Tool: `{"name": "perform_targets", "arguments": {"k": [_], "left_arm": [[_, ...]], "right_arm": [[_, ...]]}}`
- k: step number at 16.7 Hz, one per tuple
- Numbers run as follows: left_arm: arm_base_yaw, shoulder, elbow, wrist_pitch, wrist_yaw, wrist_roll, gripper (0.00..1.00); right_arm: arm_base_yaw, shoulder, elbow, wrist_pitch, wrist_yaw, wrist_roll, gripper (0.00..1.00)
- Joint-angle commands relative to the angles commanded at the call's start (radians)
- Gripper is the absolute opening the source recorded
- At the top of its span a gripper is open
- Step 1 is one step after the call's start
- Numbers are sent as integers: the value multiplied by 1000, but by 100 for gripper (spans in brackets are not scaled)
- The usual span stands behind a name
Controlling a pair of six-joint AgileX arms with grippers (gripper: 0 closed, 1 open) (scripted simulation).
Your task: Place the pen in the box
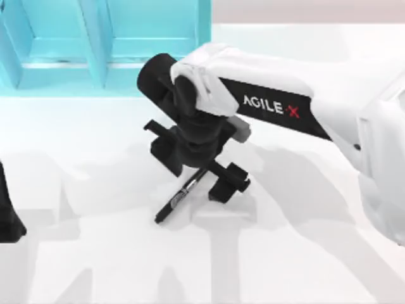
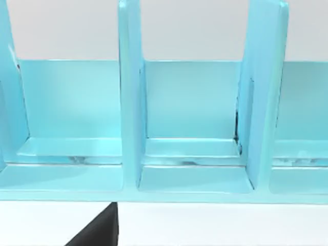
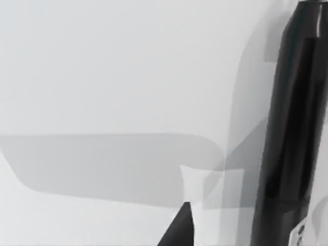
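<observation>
My right arm reaches in from the right side of the top view to the middle of the frame, its right gripper (image 1: pixel 190 166) hanging over the white table (image 1: pixel 95 158). The fingers look spread wide, one at the left of the wrist and one at the lower right, with nothing clamped between them. The pen (image 1: pixel 183 193) lies slanted on the table just below centre, its upper end passing under the gripper. In the right wrist view the pen (image 3: pixel 287 128) runs up the right edge. The turquoise box (image 1: pixel 107 38) sits at the upper left of the frame, well apart from the pen; the left wrist view faces its compartments (image 2: pixel 189 102). My left arm is parked at the lower left edge; whether its pincer is spread or pressed together, I cannot tell.
</observation>
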Motion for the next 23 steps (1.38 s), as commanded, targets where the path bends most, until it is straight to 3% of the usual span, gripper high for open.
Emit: {"name": "perform_targets", "arguments": {"k": [4,5,12,15,23], "left_arm": [[0,0,0,0,0,0,100],[0,0,0,0,0,0,100],[0,0,0,0,0,0,100],[0,0,0,0,0,0,100],[0,0,0,0,0,0,100]], "right_arm": [[0,0,0,0,0,0,2],[0,0,0,0,0,0,0],[0,0,0,0,0,0,0],[-2,-76,-2,-89,8,-36,0],[-5,-81,322,-422,8,-34,0]]}}
